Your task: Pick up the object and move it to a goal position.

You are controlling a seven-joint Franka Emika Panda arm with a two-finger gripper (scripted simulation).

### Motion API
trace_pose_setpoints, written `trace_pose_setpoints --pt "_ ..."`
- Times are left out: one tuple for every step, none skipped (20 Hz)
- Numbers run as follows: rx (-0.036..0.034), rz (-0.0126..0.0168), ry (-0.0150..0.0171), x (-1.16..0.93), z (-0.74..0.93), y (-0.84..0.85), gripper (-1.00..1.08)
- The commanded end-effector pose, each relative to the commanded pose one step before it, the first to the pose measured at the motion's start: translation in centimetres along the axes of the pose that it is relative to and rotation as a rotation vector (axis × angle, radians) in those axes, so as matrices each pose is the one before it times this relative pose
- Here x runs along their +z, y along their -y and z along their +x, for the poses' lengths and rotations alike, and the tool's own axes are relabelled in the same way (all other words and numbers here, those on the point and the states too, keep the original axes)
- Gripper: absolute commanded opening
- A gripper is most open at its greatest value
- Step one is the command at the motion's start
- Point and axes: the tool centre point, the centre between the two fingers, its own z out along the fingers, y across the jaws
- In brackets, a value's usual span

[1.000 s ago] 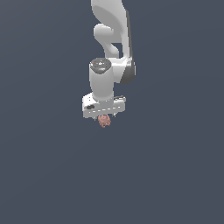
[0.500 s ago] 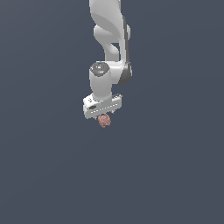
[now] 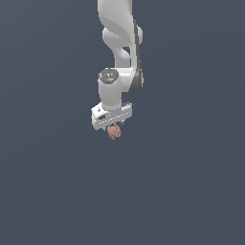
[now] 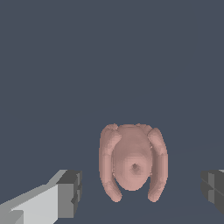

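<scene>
Pinkish-brown and lumpy, the object is resting on the ground below the white claw in the exterior view, its top clear of the claw's bar. The white arm is coming down from the top edge of that view, bending at a rounded joint before ending in the wide claw body. Everything around it is a plain dark slate-blue field; no edge or surface line is showing.

In the wrist view the object is sitting between the 2 dark fingertips, with a rounded middle lobe and 2 curved ridges running down its sides. Slate-blue background is showing between each fingertip and the object, so the pads appear well apart from it there. That fits the exterior view, where the object is resting below the claw. The claw is not clenched on the object.
</scene>
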Motion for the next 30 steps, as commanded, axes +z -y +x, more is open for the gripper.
trace_pose_setpoints --pt "-0.00018 -0.00010 -0.00015 0.106 0.001 0.000 1.00" --pt "0.00000 0.00000 0.00000 0.151 -0.010 -0.002 1.00" --pt "0.00000 0.00000 0.00000 0.210 -0.013 -0.003 1.00" --pt "-0.00068 -0.00001 -0.00009 0.265 0.001 0.027 1.00" --pt "0.00000 0.00000 0.00000 0.327 -0.022 -0.004 1.00" --pt "-0.00068 0.00000 -0.00009 0.380 -0.007 0.026 1.00" --pt "0.00000 0.00000 0.00000 0.440 -0.029 -0.006 1.00" --pt "-0.00068 0.00000 -0.00009 0.489 -0.013 0.024 1.00" --pt "-0.00068 0.00000 -0.00009 0.517 -0.012 0.022 1.00" --pt "0.00000 0.00000 0.00000 0.470 -0.024 -0.011 1.00" --pt "-0.00069 -0.00003 -0.00008 0.408 0.003 0.018 1.00" --pt "0.00000 0.00000 0.00000 0.352 -0.008 -0.014 1.00" --pt "0.00000 0.00000 0.00000 0.292 -0.001 -0.015 1.00" --pt "-0.00068 -0.00009 -0.00005 0.230 0.022 0.016 1.00" --pt "0.00000 0.00000 0.00000 0.179 0.007 -0.014 1.00" --pt "0.00000 0.00000 0.00000 0.125 0.007 -0.012 1.00" --pt "0.00000 0.00000 0.00000 0.074 0.005 -0.008 1.00" --pt "0.00000 0.00000 0.00000 0.024 0.002 -0.003 1.00" --pt "0.00000 0.00000 0.00000 0.000 0.000 0.000 -1.00" --pt "0.00000 0.00000 0.00000 0.000 0.000 0.000 -1.00" --pt "0.00000 0.00000 0.00000 0.000 0.000 0.000 -1.00" --pt "0.00000 0.00000 0.00000 0.000 0.000 0.000 -1.00" --pt "0.00000 0.00000 0.00000 0.000 0.000 0.000 -1.00" --pt "0.00000 0.00000 0.00000 0.000 0.000 0.000 -1.00" --pt "0.00000 0.00000 0.00000 0.000 0.000 0.000 -1.00" --pt "0.00000 0.00000 0.00000 0.000 0.000 0.000 -1.00" --pt "0.00000 0.00000 0.00000 0.000 0.000 0.000 -1.00" --pt "0.00000 0.00000 0.00000 0.000 0.000 0.000 -1.00" --pt "0.00098 -0.00086 -0.00045 -0.081 -0.025 -0.070 -1.00" --pt "0.00000 0.00000 0.00000 -0.020 0.011 -0.012 -1.00"
